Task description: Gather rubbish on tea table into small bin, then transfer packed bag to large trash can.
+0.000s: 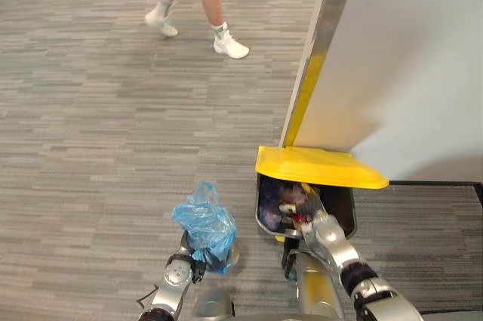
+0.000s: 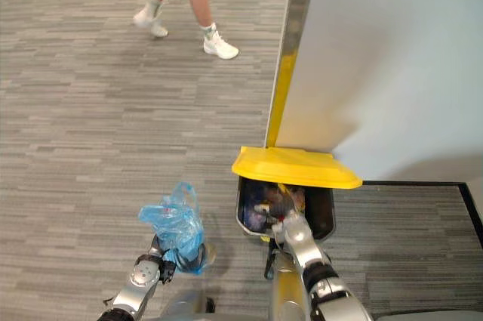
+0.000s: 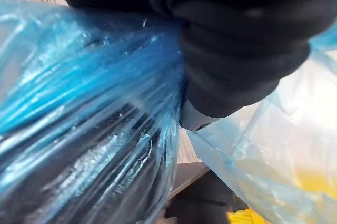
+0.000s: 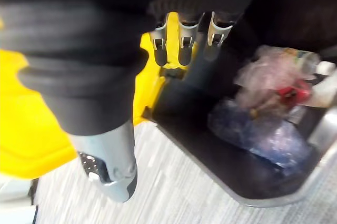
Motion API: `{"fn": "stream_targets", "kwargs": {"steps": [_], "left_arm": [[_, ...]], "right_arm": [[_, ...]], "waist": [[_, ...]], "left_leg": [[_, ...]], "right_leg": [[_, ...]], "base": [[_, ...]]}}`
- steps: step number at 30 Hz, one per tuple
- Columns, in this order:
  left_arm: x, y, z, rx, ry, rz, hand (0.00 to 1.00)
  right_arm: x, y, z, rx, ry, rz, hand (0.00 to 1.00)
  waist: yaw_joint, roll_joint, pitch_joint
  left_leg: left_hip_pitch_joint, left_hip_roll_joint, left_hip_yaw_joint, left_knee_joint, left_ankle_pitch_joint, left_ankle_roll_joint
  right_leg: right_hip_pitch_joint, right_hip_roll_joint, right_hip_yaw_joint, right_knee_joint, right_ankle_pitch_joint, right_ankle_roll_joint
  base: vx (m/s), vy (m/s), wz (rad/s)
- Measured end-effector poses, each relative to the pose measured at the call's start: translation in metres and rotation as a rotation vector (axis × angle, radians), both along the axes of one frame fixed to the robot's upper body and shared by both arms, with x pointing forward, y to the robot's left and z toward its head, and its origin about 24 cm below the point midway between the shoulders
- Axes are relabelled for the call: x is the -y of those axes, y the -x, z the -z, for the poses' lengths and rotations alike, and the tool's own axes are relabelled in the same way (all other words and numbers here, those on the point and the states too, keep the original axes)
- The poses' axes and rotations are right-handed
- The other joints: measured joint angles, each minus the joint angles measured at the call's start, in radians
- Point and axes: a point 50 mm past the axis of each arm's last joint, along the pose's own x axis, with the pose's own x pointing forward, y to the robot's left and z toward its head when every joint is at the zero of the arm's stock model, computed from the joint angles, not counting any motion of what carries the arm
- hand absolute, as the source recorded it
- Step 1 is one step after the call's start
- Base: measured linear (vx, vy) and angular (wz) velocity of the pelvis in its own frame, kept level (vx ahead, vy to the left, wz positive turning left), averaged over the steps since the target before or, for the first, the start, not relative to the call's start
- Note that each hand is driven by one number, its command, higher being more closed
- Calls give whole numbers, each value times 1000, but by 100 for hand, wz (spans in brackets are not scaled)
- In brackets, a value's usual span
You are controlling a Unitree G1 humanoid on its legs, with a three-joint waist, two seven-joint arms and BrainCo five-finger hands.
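Note:
My left hand (image 1: pixel 179 268) is shut on the neck of a blue plastic bag (image 1: pixel 205 223), holding it up above the floor just left of the large trash can. The bag's stretched blue film (image 3: pixel 79 103) shows close up past the left wrist cover. The can is dark with a yellow swing lid (image 1: pixel 317 166) and stands at the foot of a white panel. My right hand (image 1: pixel 321 230) reaches into the can's opening, its fingers (image 4: pixel 181 39) straight against the yellow lid (image 4: pixel 21 129). Crumpled wrappers and bags (image 4: pixel 274 87) lie inside the can.
A person's legs in white shoes (image 1: pixel 226 41) walk across the grey carpet at the far side. A tall white panel (image 1: pixel 407 57) with a yellow-striped edge (image 1: pixel 302 102) rises right behind the can. Open carpet (image 1: pixel 98 147) spreads to the left.

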Motion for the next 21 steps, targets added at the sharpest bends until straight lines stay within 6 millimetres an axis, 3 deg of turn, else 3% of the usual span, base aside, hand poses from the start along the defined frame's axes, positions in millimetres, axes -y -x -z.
{"fn": "stream_targets", "kwargs": {"steps": [4, 11, 17, 21], "left_arm": [[2, -10, -14, 73, 11, 4, 100], [1, -20, -33, 176, 28, 21, 100], [7, -26, -45, 235, 49, 59, 100], [11, -30, -57, 290, 57, 92, 100]], "right_arm": [[-1, -27, -36, 133, 64, -53, 0], [26, -72, -113, 368, 230, -45, 0], [53, -76, -139, 431, 366, -23, 0], [55, -77, -146, 453, 383, -21, 0]], "waist": [[10, 5, 43], [14, 10, 87], [34, 6, 102], [35, 0, 108]], "left_leg": [[-52, 11, -28, 52, -18, 7], [-90, 31, -53, 84, -17, -14], [-99, 31, -57, 93, -18, -14], [-114, 32, -64, 115, -28, -12]], "right_leg": [[-12, 1, -8, -13, 12, 7], [-19, 15, -33, -11, 23, -6], [-22, 15, -40, 1, 18, -11], [-25, 14, -46, 4, 15, -9]], "base": [[-133, -54, 11], [-28, -9, 8], [-2, 23, 5], [-16, 27, 4]]}}
